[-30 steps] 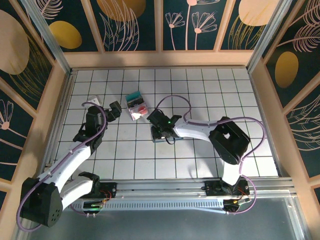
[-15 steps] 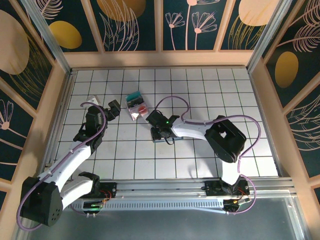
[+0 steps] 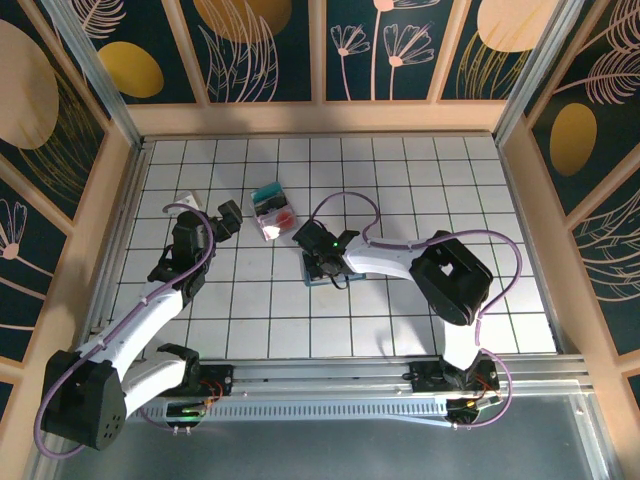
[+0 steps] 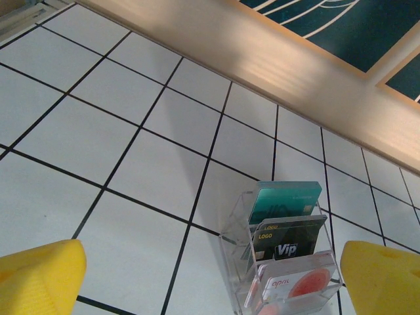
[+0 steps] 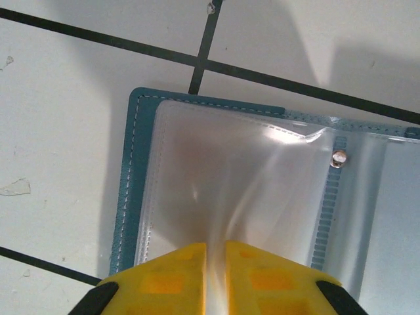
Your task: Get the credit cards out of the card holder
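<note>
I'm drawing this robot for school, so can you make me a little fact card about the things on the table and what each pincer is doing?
Table: white tiled top with black lines
Holder: dark teal bifold card holder with clear plastic pockets, lying open; the pocket in view looks empty
Cards: teal, black and red-pink plastic credit cards, upright in a clear tiered plastic stand
Left pincer: open, facing the stand, touching nothing
Right pincer: closed, pinching the holder's clear pocket
</note>
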Tool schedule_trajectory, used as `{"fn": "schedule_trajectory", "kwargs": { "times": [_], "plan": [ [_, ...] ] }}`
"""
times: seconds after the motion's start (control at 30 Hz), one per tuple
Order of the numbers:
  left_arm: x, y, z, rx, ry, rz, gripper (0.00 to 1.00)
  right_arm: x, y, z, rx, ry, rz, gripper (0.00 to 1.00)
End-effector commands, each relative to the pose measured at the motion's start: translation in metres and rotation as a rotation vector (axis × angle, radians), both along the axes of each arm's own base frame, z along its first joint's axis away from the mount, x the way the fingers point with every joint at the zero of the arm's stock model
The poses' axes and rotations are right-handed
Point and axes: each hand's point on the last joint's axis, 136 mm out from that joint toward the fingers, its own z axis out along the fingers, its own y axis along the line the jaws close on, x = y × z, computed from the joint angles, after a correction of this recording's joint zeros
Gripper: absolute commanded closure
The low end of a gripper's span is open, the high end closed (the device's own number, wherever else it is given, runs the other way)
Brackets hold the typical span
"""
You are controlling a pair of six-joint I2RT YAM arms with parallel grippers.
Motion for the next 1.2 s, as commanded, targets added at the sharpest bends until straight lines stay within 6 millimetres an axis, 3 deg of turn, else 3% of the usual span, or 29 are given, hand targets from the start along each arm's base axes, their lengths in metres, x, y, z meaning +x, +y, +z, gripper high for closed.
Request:
{"fn": "schedule_trajectory", "kwargs": {
  "times": [0.0,0.17,0.43,0.93,1.03,1.17],
  "plan": [
    [0.004,0.0,0.023,0.003,-0.061,-0.007,0.01,0.005,-0.008,0.008,-0.019,-0.029,-0.023,0.84],
    [0.005,-0.003,0.023,0.007,-0.058,-0.025,0.01,0.0,-0.004,0.01,-0.011,-0.02,-0.001,0.63],
    [0.007,-0.007,0.02,0.008,-0.046,-0.045,0.01,-0.01,-0.001,0.011,-0.008,-0.005,0.022,0.5],
    [0.006,-0.007,0.02,0.016,-0.038,-0.051,0.01,-0.021,-0.019,-0.02,-0.084,0.043,0.01,0.45],
    [0.006,-0.007,0.021,0.015,-0.04,-0.052,0.01,-0.022,-0.021,-0.024,-0.093,0.045,0.006,0.48],
    [0.006,-0.008,0.024,0.016,-0.045,-0.054,0.01,-0.022,-0.022,-0.027,-0.096,0.048,0.003,0.6]
  ]
}}
